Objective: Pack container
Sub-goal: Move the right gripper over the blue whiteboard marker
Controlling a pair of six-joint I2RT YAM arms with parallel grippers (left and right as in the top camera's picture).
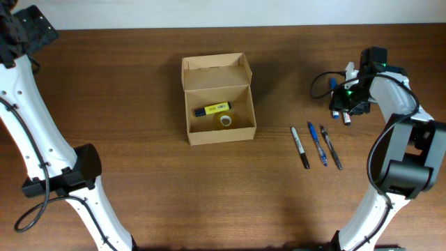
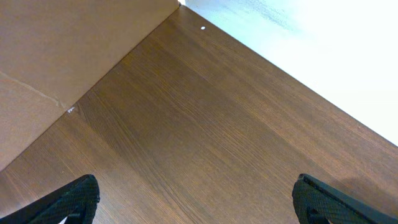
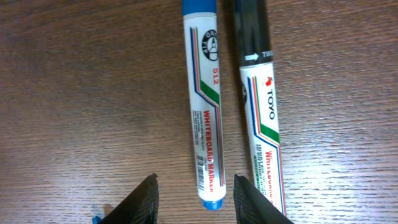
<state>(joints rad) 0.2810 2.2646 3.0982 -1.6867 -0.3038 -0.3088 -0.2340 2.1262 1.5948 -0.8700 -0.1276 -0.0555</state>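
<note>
The container (image 1: pixel 220 134) is an open tan cardboard box left of the table's middle, lid flap standing at the back. Inside lie a yellow highlighter (image 1: pixel 212 109) and a small roll of tape (image 1: pixel 226 120). My right gripper (image 3: pixel 196 180) is open low over the table at the right, its fingers straddling the tail end of a blue whiteboard marker (image 3: pixel 204 124) with a gap on each side. A black whiteboard marker (image 3: pixel 261 106) lies just right of it, its end hidden behind the right finger. My left gripper (image 2: pixel 196 194) is wide open over bare wood, holding nothing.
Three pens lie side by side between the box and the right arm: a black one (image 1: pixel 300 147), a blue one (image 1: pixel 318 144) and a dark one (image 1: pixel 332 148). The left wrist view shows a brown panel (image 2: pixel 56 56) and the table's far edge.
</note>
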